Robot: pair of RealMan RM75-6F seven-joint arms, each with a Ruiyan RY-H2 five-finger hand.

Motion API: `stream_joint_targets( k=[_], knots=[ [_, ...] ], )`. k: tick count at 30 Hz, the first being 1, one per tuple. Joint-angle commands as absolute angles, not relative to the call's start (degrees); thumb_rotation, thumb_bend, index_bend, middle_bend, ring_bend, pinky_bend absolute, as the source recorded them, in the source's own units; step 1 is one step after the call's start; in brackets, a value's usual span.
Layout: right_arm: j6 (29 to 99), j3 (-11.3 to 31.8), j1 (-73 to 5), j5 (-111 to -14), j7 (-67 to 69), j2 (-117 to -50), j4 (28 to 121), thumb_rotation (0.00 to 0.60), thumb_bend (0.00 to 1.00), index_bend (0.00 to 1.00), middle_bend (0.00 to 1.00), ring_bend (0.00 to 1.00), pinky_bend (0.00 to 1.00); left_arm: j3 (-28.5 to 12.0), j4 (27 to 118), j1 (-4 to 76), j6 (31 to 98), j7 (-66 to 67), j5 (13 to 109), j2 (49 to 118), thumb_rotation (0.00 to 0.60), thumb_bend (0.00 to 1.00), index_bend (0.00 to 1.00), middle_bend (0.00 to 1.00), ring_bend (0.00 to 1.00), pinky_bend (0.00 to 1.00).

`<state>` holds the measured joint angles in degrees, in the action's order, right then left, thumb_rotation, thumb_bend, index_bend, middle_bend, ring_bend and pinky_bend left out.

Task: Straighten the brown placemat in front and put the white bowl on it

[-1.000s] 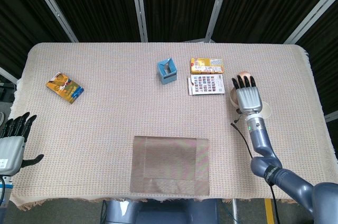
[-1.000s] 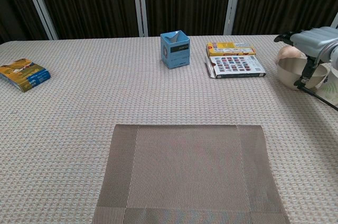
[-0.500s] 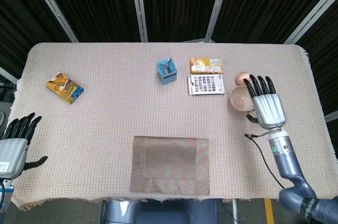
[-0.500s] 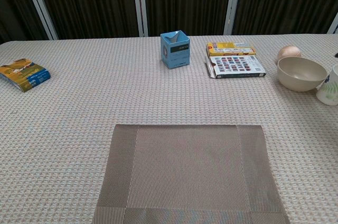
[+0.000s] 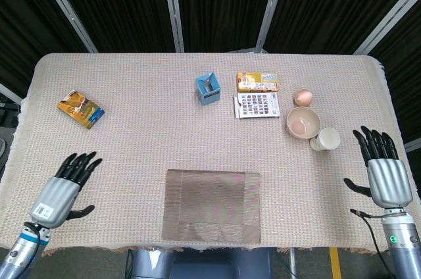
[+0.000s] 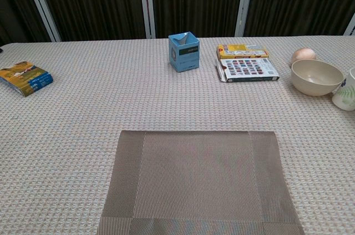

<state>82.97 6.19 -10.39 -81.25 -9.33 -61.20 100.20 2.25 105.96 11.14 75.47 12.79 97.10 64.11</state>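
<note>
From the head view, the right hand (image 5: 387, 175) is being pulled back from the white bowl (image 5: 303, 122), fingers apart and empty. The left hand (image 5: 62, 190) is being moved in, also spread and empty.

From the chest view, the white bowl (image 6: 316, 77) is being left well beyond the brown placemat (image 6: 199, 181), so placing is not yet done.

A woven beige cloth covers my table (image 5: 131, 141). Near its far edge stands a small blue box (image 5: 208, 89), open at the top. Just right of it, a yellow packet (image 5: 257, 81) lies behind a card printed with coloured squares (image 5: 256, 104). An onion (image 5: 302, 97) sits farther right, a white cup (image 5: 325, 139) nearer me. A colourful booklet (image 5: 80, 109) lies far left. Dark curtains (image 6: 194, 2) hang behind.
</note>
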Motion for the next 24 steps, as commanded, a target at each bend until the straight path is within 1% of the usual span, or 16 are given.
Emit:
stream_joint_targets(
  k=[1, 5, 9, 16, 19, 24],
  knots=[
    [83.5, 4.9, -9.2, -81.5, -10.7, -60.6, 102.2, 0.600, 0.00, 0.00, 0.00, 0.00, 0.00, 3.7, 99.7, 15.0, 72.2, 11.5, 103.7, 68.6, 0.600, 0.01, 0.15, 0.00, 0.00, 0.00],
    [84.4, 4.5, -8.4, -81.7, -12.2, -61.4, 102.2, 0.600, 0.00, 0.00, 0.00, 0.00, 0.00, 5.8, 92.5, 17.4, 71.5, 9.2, 110.2, 73.7, 0.600, 0.08, 0.24, 0.00, 0.00, 0.00],
    [84.6, 4.6, -8.3, -81.9, -12.3, -61.9, 101.2, 0.600, 0.00, 0.00, 0.00, 0.00, 0.00, 7.5, 87.0, 19.2, 72.1, 6.2, 114.6, 78.4, 0.600, 0.22, 0.34, 0.00, 0.00, 0.00],
    [84.4, 4.9, -8.1, -81.8, -10.9, -61.6, 100.6, 0.600, 0.00, 0.00, 0.00, 0.00, 0.00, 9.4, 81.1, 20.7, 72.1, 3.2, 117.3, 84.8, 0.600, 0.36, 0.44, 0.00, 0.00, 0.00],
    [84.7, 5.1, -8.0, -81.8, -10.2, -61.4, 100.6, 0.600, 0.00, 0.00, 0.00, 0.00, 0.00, 10.0, 79.7, 21.0, 71.8, 2.8, 117.7, 86.5, 0.600, 0.38, 0.46, 0.00, 0.00, 0.00],
    [84.9, 5.3, -7.8, -82.1, -9.5, -61.0, 100.8, 0.600, 0.00, 0.00, 0.00, 0.00, 0.00, 10.9, 77.1, 21.2, 71.8, 3.0, 118.0, 88.5, 0.600, 0.42, 0.46, 0.00, 0.00, 0.00]
  ],
)
